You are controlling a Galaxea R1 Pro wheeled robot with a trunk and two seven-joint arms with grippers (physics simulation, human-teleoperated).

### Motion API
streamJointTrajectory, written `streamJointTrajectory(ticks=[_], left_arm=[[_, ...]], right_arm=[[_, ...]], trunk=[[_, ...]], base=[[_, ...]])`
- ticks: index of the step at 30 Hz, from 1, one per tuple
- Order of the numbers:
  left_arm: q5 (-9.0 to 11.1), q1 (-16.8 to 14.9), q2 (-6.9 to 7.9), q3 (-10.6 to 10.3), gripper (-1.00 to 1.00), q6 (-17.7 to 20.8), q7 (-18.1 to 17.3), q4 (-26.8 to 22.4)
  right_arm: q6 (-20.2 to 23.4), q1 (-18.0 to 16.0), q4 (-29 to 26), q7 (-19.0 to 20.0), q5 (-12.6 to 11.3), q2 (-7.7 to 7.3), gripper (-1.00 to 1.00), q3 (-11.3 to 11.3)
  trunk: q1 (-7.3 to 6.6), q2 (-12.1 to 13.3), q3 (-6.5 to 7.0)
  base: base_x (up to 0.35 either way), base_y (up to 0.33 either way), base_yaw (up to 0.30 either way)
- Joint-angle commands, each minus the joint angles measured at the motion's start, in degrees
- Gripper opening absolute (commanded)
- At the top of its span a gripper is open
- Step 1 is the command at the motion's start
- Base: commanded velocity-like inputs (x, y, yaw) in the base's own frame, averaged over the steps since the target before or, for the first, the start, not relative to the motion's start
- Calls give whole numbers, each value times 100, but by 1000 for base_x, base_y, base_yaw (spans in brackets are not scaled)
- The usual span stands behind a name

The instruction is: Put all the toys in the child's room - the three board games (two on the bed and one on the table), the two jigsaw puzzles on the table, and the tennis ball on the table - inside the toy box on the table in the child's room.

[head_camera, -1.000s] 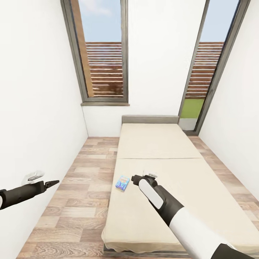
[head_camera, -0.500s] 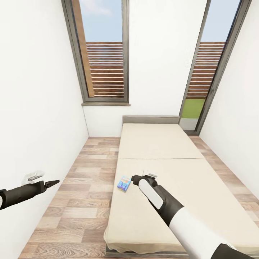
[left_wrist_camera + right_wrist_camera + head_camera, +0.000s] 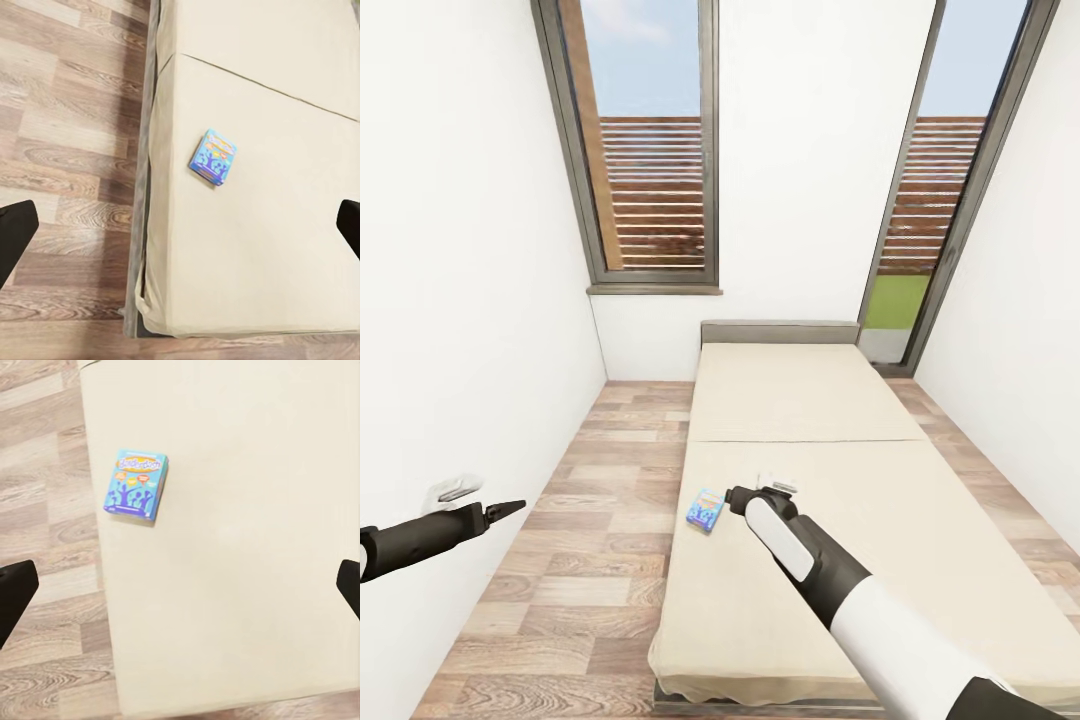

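Only one word can be read anywhere. The one printed thing is a small blue game box (image 3: 136, 486) lying flat on the beige bed (image 3: 247, 547), near the mattress edge. Its lid carries a curved orange-yellow title band across the top, and the letters in it can just be made out as "Balderdash". Below the band are dark blue silhouettes of figures with raised arms and a few small orange and white spots, perhaps speech bubbles, unreadable. In the left wrist view the same box (image 3: 213, 156) shows the band as a pale smear. In the head view the box (image 3: 704, 510) is too small for any print to be told.
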Motion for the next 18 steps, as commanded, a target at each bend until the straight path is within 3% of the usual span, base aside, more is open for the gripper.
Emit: streamJointTrajectory(ticks=[1, 11, 18], left_arm=[[-22, -7, -3, 7, 100, 28, -38, -3], [-15, -7, -7, -1, 100, 28, -35, -10], [-14, -7, -15, -10, 100, 28, -17, -10]], right_arm=[[20, -7, -6, -39, -26, -10, 100, 12], [20, -8, -6, -31, -26, -41, 100, 5], [20, -8, -74, -35, -26, -48, 100, -1]], trunk=[[4, -13, -13], [4, -13, -13], [4, -13, 4]], base=[[0, 0, 0], [0, -5, 0], [0, -203, -63]])
